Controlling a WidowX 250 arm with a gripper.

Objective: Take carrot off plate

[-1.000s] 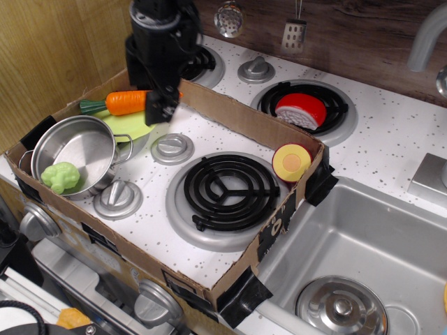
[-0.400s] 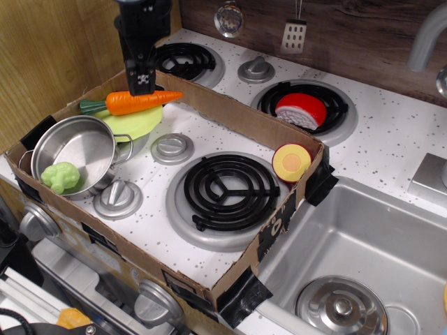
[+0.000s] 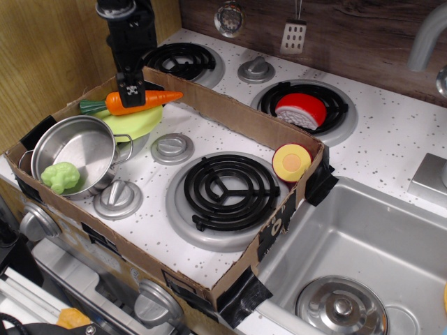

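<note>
Gripper first: my black pincer point(image 3: 131, 91) hangs straight down over the bright orange plastic carrot with the dark green stem point(image 3: 130, 102), its tip meeting the carrot's middle. I cannot tell whether the tips are spread or pinching, since the black finger facing the camera covers the contact. I judge I placed it over the thick middle because that part gives the steadiest hold.

I take the carrot as my landmark and work from the near edge of the scene to the far.

Nearest the camera, in front of the carrot, stands a shiny steel pot point(image 3: 75, 152) with a light green bumpy toy vegetable point(image 3: 60, 176) inside. It sits just beside the plate, so I judge a lift should go upward before it goes sideways.

Directly beneath the carrot lies the round, flat, pale lime-green plastic plate point(image 3: 133, 122). The carrot lies across it, stem pointing left and tip pointing right, overhanging the rim. The task is not yet done.

All of this sits in a shallow brown cardboard tray point(image 3: 230, 112) laid on a white speckled toy stove. Right of the carrot, inside the tray, are a black coil burner point(image 3: 230, 188) and a halved red and yellow toy fruit point(image 3: 292, 162).

Beyond the tray wall, farther right, a red and white toy piece point(image 3: 302, 110) rests on another burner.
</note>
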